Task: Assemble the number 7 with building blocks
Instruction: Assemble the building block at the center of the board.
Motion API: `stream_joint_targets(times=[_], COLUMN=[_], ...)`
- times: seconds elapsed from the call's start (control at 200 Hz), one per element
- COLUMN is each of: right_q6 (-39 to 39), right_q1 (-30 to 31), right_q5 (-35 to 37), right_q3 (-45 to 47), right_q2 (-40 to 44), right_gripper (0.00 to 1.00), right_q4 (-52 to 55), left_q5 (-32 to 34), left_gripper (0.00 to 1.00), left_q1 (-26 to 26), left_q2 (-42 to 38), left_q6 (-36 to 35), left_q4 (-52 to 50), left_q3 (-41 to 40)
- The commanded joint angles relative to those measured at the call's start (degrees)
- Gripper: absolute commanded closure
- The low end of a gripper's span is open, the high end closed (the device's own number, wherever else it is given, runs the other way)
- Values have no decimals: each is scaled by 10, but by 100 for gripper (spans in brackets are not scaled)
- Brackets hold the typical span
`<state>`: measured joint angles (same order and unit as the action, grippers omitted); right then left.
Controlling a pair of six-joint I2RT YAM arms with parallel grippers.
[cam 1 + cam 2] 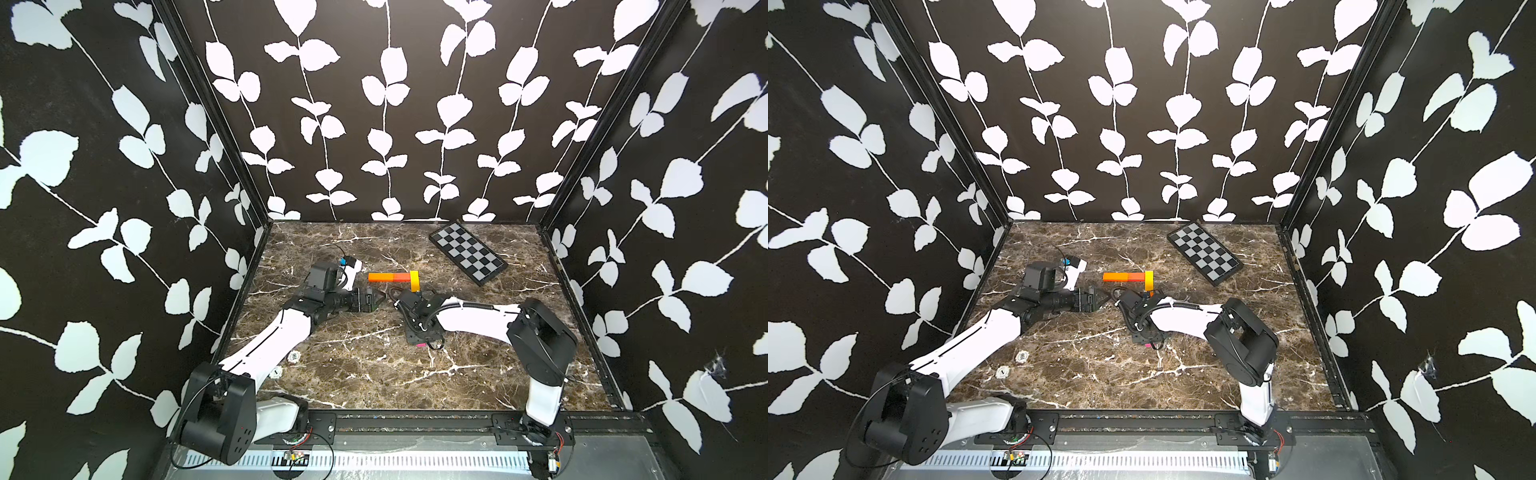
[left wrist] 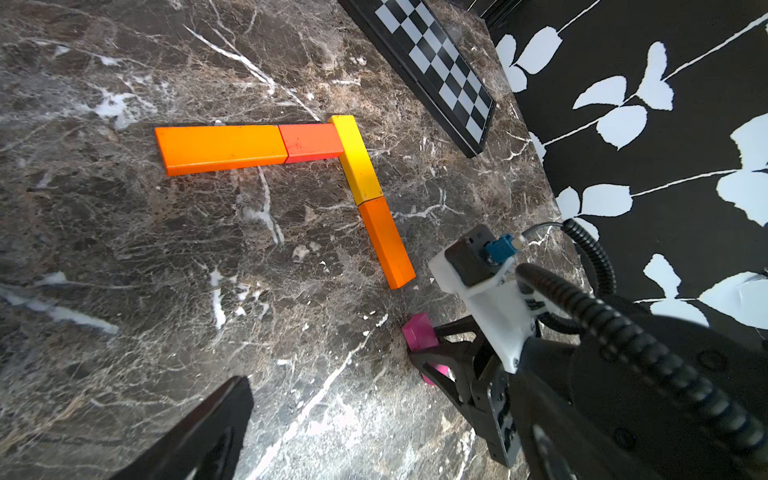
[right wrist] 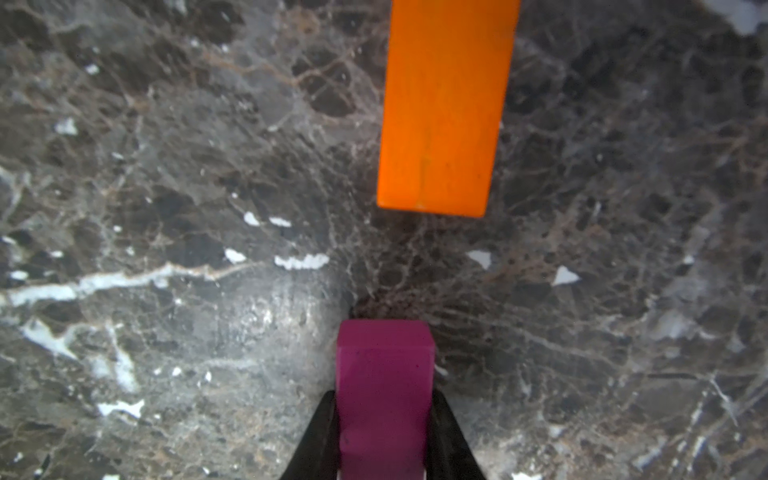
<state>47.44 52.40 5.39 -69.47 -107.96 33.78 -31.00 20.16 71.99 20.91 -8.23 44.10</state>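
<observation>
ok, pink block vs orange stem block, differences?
The pink block is gripped in the right fingers; the orange stem block lies free on the table. Orange butts end to end against the yellow block; pink touches no block, stopping short of orange's free end. Both are rectangular bars, roughly in line.

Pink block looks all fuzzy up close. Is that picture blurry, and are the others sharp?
Right wrist view: yes, the pink block is soft, likely too near the lens. Left wrist view: the yellow block looks crisp. Top views: sharp, but everything looks tiny.
</observation>
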Motion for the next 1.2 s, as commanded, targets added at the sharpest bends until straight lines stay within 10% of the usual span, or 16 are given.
stream_joint_targets(times=[0.0, 1.195], right_q6=[14, -3], right_q1=[-9, -45], right_q5=[4, 22], right_q3=[-7, -30], right_q2=[-13, -49], right_gripper=[81, 81], right_q4=[-5, 11], left_q5=[0, 5], left_gripper=[1, 1], left_q1=[1, 1], left_q2=[0, 9], left_q6=[-12, -17], left_q4=[-2, -6], left_q3=[1, 9])
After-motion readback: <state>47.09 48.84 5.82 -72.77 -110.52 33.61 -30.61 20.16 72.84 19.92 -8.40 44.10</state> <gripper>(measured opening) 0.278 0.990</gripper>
